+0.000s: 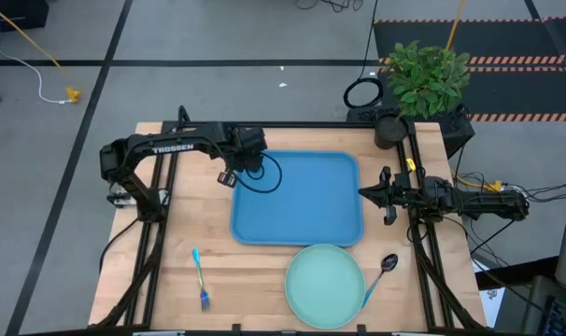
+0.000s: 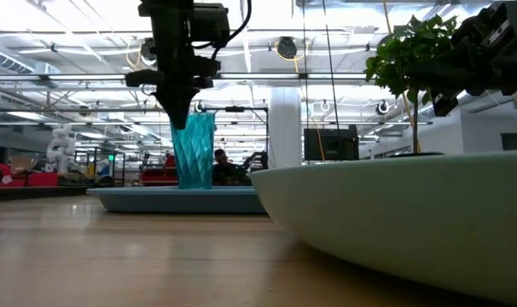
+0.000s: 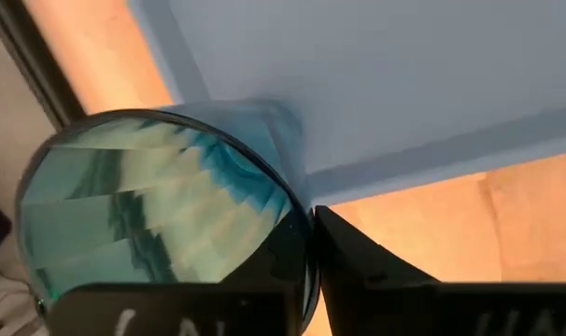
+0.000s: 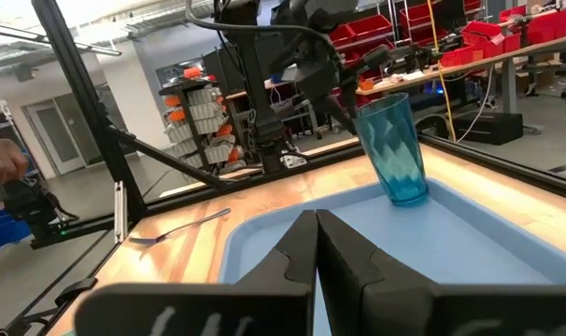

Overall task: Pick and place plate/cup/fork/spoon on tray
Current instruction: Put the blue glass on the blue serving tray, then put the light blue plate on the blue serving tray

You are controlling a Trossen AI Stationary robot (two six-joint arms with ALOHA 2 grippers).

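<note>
The left end effector [image 1: 238,171] grasps the cup [image 4: 393,149] by its rim, the cup standing upright on the tray [image 1: 306,219] at the tray's far left corner. The right end effector [image 1: 374,194] waits just beside the tray's right edge, its fingers pressed together on nothing. The plate [image 1: 324,285] lies on the table [image 1: 255,280] just in front of the tray, the spoon [image 1: 384,270] close at its right and the fork [image 1: 200,279] well to its left.
</note>
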